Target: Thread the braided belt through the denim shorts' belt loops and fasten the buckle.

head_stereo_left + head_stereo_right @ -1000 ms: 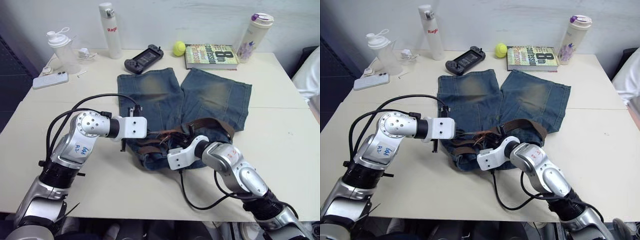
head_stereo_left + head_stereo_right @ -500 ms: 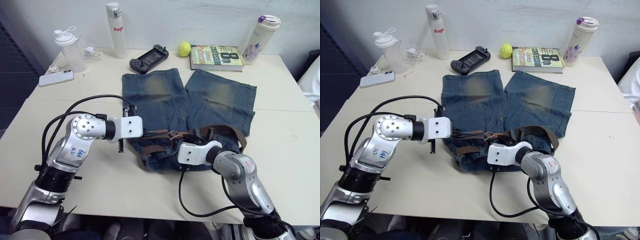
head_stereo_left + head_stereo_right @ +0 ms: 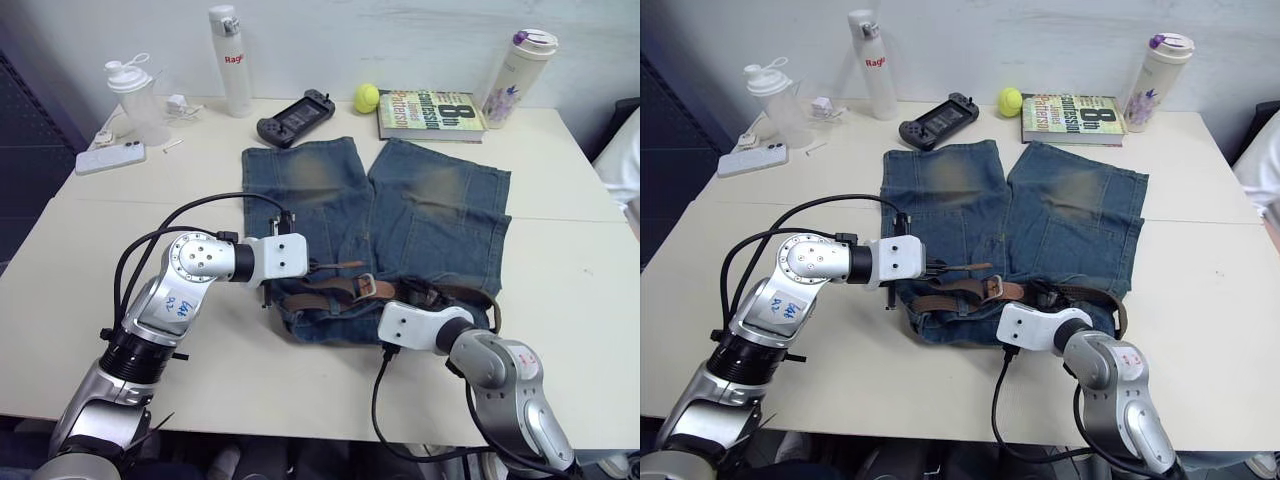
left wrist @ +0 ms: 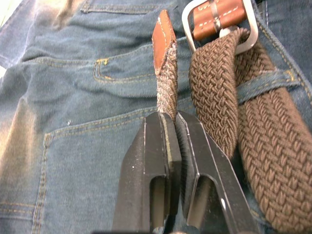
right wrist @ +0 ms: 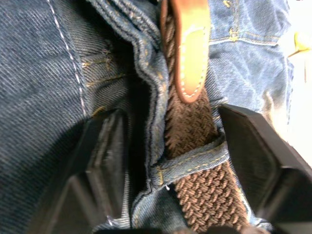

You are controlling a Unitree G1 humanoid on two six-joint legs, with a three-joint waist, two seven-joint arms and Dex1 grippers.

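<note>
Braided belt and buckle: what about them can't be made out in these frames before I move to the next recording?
- Prong of the buckle: left wrist view, cut off by the top edge; too small in the eye views.
- How many belt loops the braided belt passes: the right tool and arm cover part of the waistband of the denim shorts.
- Belt behind the left tool: hidden by its fingers, which clamp the tip.

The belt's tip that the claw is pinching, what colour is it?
Tan leather with pale stitching, capping the brown braided belt; the left wrist view shows it best, held by the left gripper.
</note>
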